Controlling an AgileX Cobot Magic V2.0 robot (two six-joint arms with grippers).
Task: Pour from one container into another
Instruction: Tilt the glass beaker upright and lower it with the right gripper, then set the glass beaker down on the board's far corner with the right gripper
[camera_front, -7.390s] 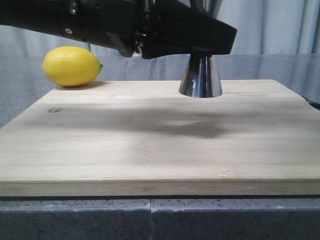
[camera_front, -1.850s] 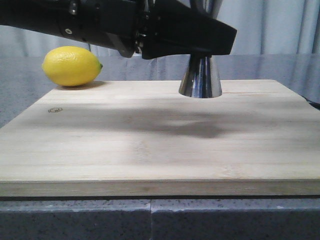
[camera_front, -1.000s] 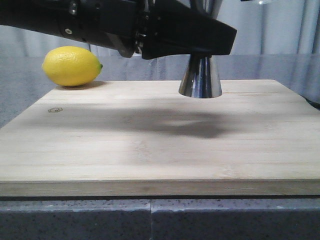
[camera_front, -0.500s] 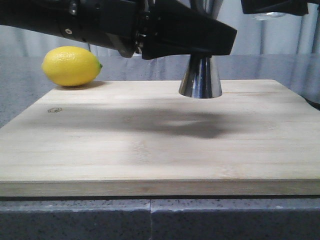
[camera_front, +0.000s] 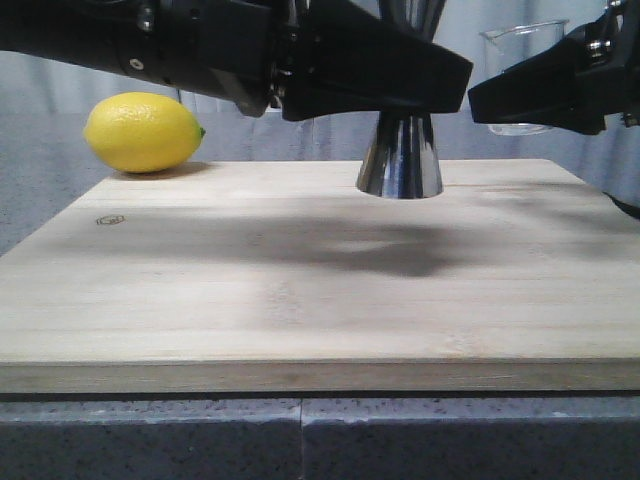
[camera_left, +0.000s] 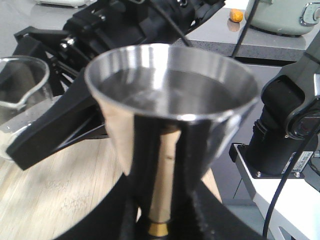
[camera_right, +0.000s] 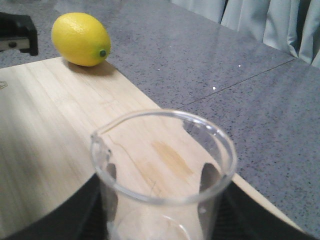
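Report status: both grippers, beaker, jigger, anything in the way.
Left gripper shut on the steel jigger, base above the board. Right gripper shut on the glass beaker, upright, right of the jigger. Lemon far left, clear of the path.

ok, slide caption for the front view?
Right gripper holds clear glass beaker upright beside steel hourglass jigger above wooden board.

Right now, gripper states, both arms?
Left gripper: shut on the jigger, which is held above the board.
Right gripper: shut on the beaker, held upright in the air.
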